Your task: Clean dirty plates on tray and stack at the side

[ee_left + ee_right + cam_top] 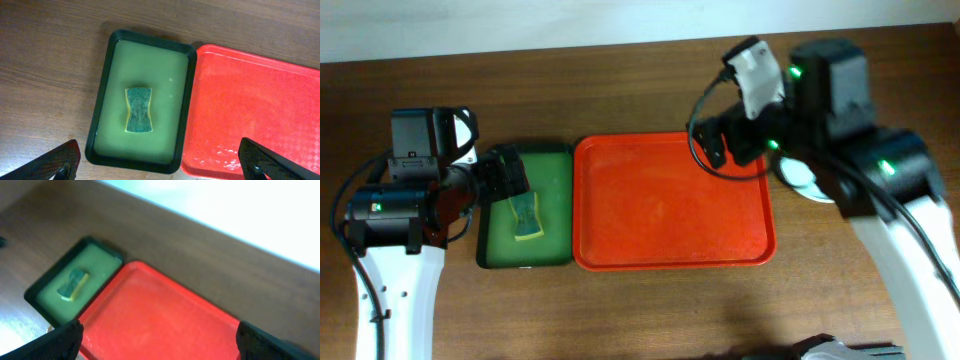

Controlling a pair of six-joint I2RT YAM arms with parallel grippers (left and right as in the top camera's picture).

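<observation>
sponge in basin, tray — just right

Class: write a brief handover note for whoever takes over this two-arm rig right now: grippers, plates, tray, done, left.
Left gripper: open, empty, above the small dark green tray holding the yellow-green sponge.
Right gripper: open, empty, over the large red rectangular plastic tray, which is bare.
Pale round plate edge shows right of it, under the right arm; count unclear.
Done: tray cleared. Left: confirm the stack.
</observation>
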